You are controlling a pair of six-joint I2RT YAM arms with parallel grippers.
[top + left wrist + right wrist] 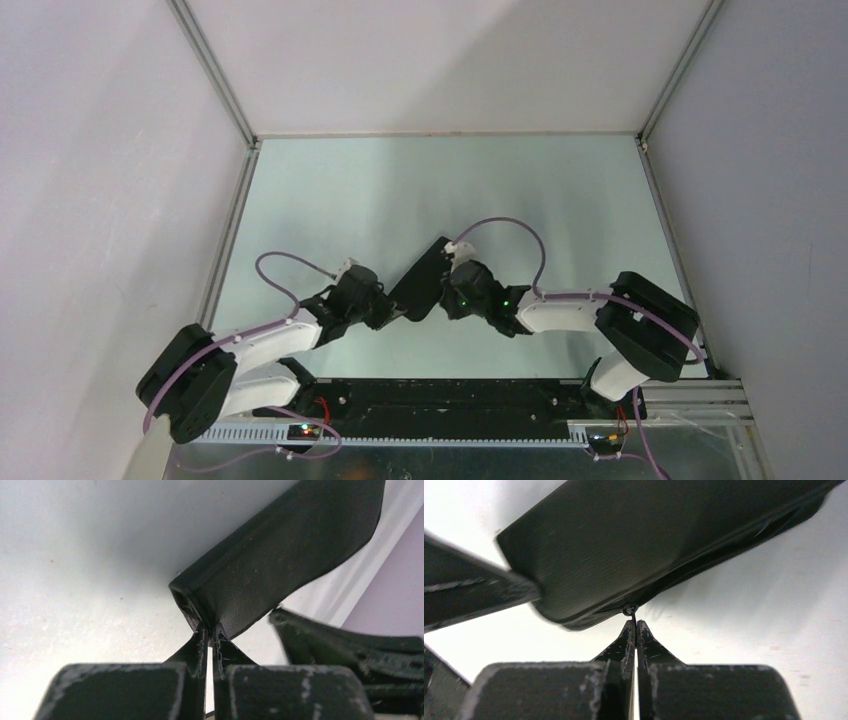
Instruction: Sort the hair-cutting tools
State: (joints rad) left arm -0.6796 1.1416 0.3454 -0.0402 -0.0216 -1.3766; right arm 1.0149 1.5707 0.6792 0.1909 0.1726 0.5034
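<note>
While clamped from 2 sides over the middle of the table [400,180], slants between the arms as 1 black pouch [418,280] — pinched at a corner seam by the left gripper [210,632], fingers [199,647] pressed together on the fabric. Caught as well by the right gripper [634,626], clenched on a thin dark pull [630,610] at the pouch's lower edge. Whereabouts of the hair-cutting tools: cannot tell — unseen in all 3 views.
</note>
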